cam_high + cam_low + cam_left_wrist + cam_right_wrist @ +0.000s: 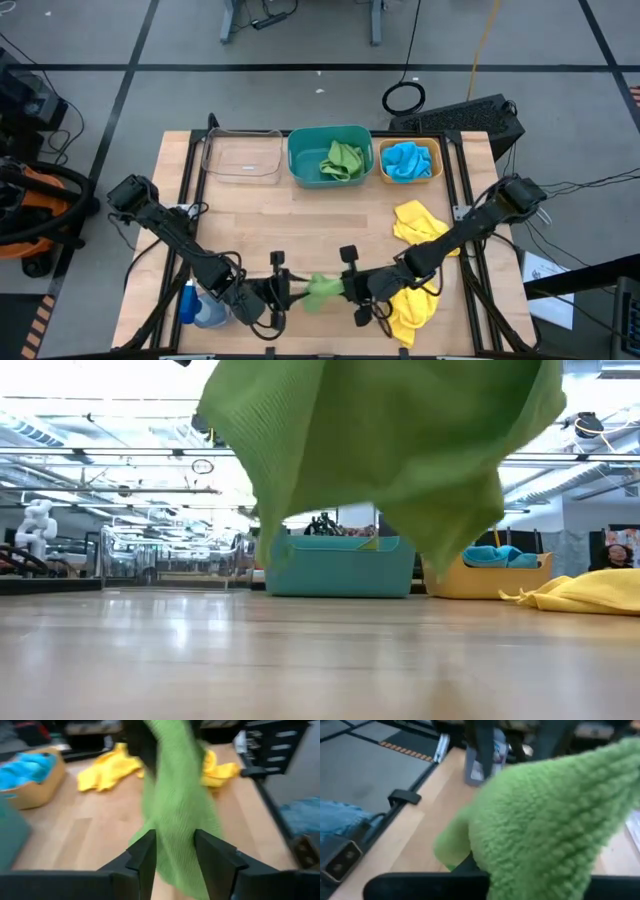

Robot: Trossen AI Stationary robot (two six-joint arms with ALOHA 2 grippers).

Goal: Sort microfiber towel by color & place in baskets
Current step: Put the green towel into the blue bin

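A green microfiber towel point(322, 290) hangs between my two grippers near the table's near edge, and in the low view the green towel point(380, 450) is clear of the wood. My left gripper point(285, 292) meets it from the left, my right gripper point(345, 287) from the right, and only the right is shut on it. At the far edge stand a clear basket point(242, 157), a teal basket point(296, 160) with a green towel in it, and an orange basket point(432, 152) with a blue towel in it. Two yellow towels point(420, 222) point(415, 305) lie on the table's right side. My left gripper point(175, 857) is partly open, with a bunched stretch of the green towel point(175, 835) loose between its two fingers point(147, 855), coming level from the table's left. The cloth runs on past the fingers toward the other gripper. My right gripper is shut on the green towel point(555, 820) from the table's right. The cloth fills its wrist view and hides the fingers, so the held part cannot be told. The towel hangs below, lifted clear of the table.
A blue object point(200, 305) lies near the near left corner, beside my left arm. Bare wood point(300, 220) stretches between the baskets and the grippers. The nearer yellow towel lies under my right arm. Black rails run along the table's sides.
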